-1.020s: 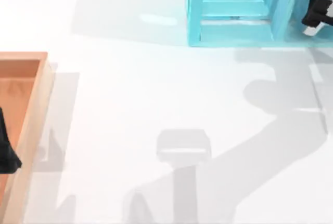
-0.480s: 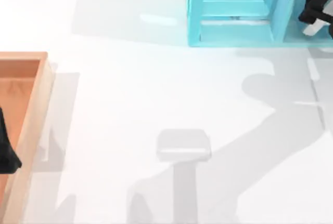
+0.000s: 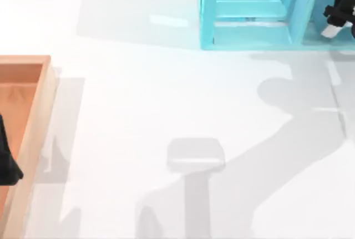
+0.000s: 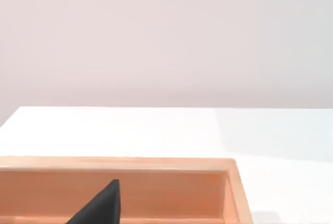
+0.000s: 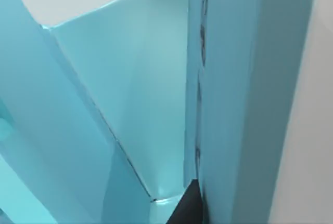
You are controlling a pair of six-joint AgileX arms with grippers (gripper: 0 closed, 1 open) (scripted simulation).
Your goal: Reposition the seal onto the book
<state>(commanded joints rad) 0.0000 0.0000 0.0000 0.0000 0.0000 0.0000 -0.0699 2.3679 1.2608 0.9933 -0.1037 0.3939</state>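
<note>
Seal: it looks to be the small white thing by the right hand, but we cannot tell where the book is. So the risks below are judgement calls.

Near side, 8 o'clock: left hand [image 3: 6, 164] hangs over the wooden tray [image 3: 34, 111], inside its rim and looking parked. We cannot tell whether it is spread or pressed together. Risk: if this arm swings out low it clips the tray wall and drags the tray across the counter [image 3: 138, 95]. It should lift before going sideways.

Mid counter: bare white surface carrying only arm shadows, so nothing to hit there.

Far side, 1 o'clock: cyan shelf unit [image 3: 249, 34] stands at the back edge. Right hand [image 3: 337, 16] is at about 2 o'clock, in the shelf's right-hand bay, just past the upright divider [image 3: 302, 6]. We cannot tell its state either. From the right wrist view the shelf panels sit very close around it, and one wall looks to be almost touching.

Main failure modes, as we judge them:
- A sideways move in that bay knocks the divider or wall and shoves the shelf unit.
- If the seal is in that bay, it is small and upright, and a glancing touch tips it or pushes it deeper.
- A poor pinch means a drop on the way out.
- With the book's place unconfirmed, the placement target is a guess. We should confirm it before carrying anything.
</note>
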